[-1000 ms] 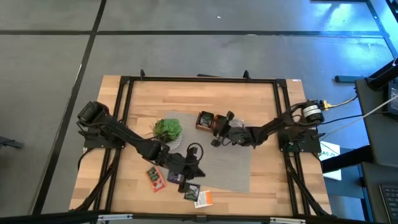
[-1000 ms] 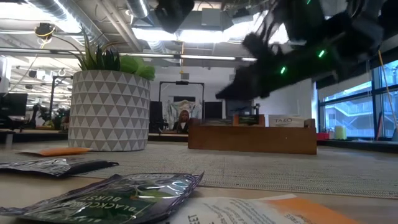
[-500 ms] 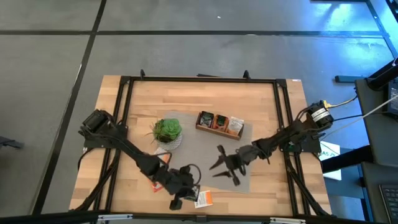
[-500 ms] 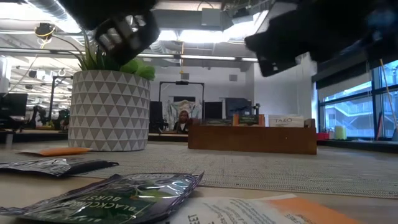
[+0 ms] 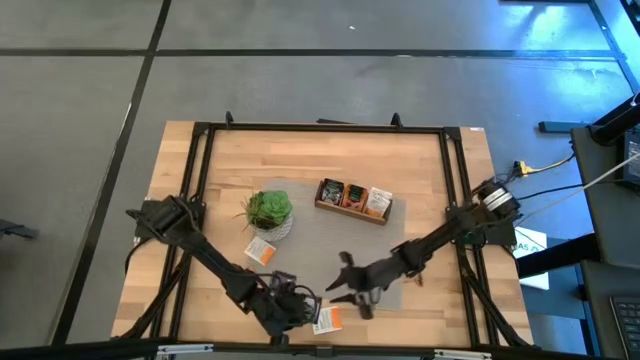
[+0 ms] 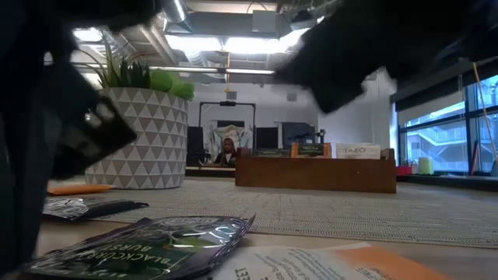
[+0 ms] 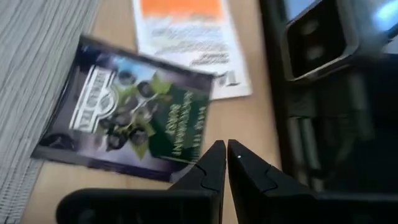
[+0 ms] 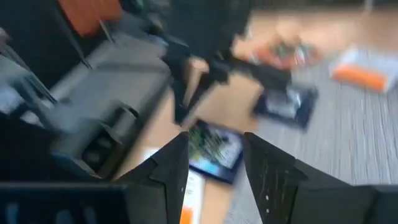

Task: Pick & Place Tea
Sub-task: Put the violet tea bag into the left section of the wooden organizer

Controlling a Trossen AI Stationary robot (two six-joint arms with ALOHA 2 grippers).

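From above, the left gripper (image 5: 288,312) is hanging low by the front edge of the table (image 5: 420,160), right by a dark tea sachet (image 5: 303,304) and a white and orange sachet (image 5: 327,320), likely lining up to grab one. The right gripper (image 5: 350,290) is reaching in over the grey mat (image 5: 385,245), near the same pile. The wooden box (image 5: 353,198) is waiting by the potted plant (image 5: 268,209), and it is already holding some tea. From table height, a dark sachet (image 6: 148,247) is lying in front. The left wrist view is showing its jaws pressed together, empty, over the dark sachet (image 7: 127,118). The right wrist view is showing its jaws apart, holding nothing
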